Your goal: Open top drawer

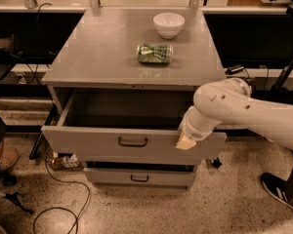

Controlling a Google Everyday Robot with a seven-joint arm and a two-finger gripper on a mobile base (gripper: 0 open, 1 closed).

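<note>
Camera view from above and in front: the gripper (pixel 185 143) is seen as a pale yellowish tip at the end of the white arm (pixel 244 111), set against the upper edge of the front panel of the top drawer (pixel 97 141), toward the panel's right end. Whether the jaws are parted or closed cannot be told from this angle. The black bar handle (pixel 133 142) at the panel's centre is left of the gripper and apart from it. The top drawer is pulled well out of the grey cabinet (pixel 102 52), and its plain grey interior is exposed. The arm is brought in from the right edge, with its rounded joint over the drawer's right front corner. Below, a shorter-fronted lower drawer (pixel 112 177) with a similar black handle is seen, slightly open. On the cabinet's top a green can (pixel 155 53) is laid on its side near the middle, and a white bowl (pixel 169 24) is stood upright behind it, apart from it. A dark cable (pixel 63 208) is looped on the speckled floor at lower left, and a dark shoe (pixel 278 189) is seen at lower right.
</note>
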